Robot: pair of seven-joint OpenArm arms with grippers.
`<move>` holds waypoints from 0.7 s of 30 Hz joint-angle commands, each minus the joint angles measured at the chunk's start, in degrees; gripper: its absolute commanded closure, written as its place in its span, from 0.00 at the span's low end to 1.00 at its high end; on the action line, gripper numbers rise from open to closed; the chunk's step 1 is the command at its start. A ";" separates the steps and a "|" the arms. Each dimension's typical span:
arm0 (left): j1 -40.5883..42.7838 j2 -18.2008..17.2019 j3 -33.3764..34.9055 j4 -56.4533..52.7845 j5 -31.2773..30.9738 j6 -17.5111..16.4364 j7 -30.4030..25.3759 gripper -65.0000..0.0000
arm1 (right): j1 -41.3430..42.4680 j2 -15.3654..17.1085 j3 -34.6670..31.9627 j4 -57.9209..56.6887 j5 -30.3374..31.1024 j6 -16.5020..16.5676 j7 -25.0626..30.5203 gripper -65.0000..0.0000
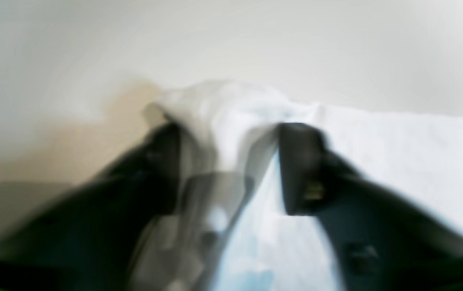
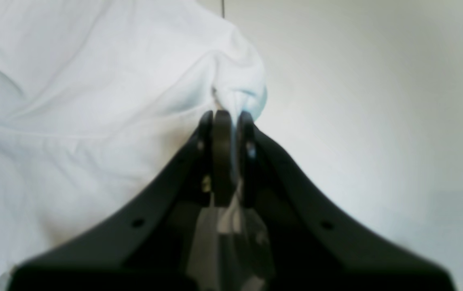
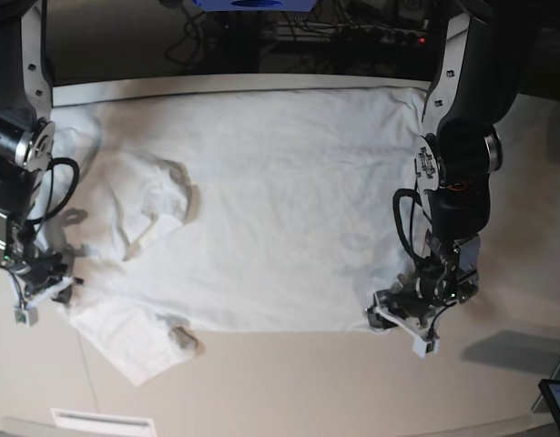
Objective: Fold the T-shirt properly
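The white T-shirt [image 3: 280,200] lies spread across the table, wrinkled toward the left of the base view. My right gripper [image 2: 228,115] is shut on a bunched bit of the T-shirt [image 2: 94,101] at its edge; in the base view it is the right gripper [image 3: 45,284] at the shirt's left side. My left gripper [image 1: 233,129] straddles a raised fold of the T-shirt [image 1: 397,161], its jaws apart, and that view is blurred. In the base view the left gripper [image 3: 400,319] sits at the shirt's lower right corner.
The off-white table [image 3: 307,382] shows bare in front of the shirt. A sleeve [image 3: 125,350] sticks out at the lower left. A dark device [image 3: 557,401] sits at the bottom right corner. Cables and equipment [image 3: 352,32] stand behind the table's far edge.
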 commanded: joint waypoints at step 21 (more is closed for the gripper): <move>2.62 -2.95 0.05 19.93 -0.58 -0.63 13.62 1.00 | 1.13 -0.53 0.53 11.74 -0.29 -0.05 -1.00 1.00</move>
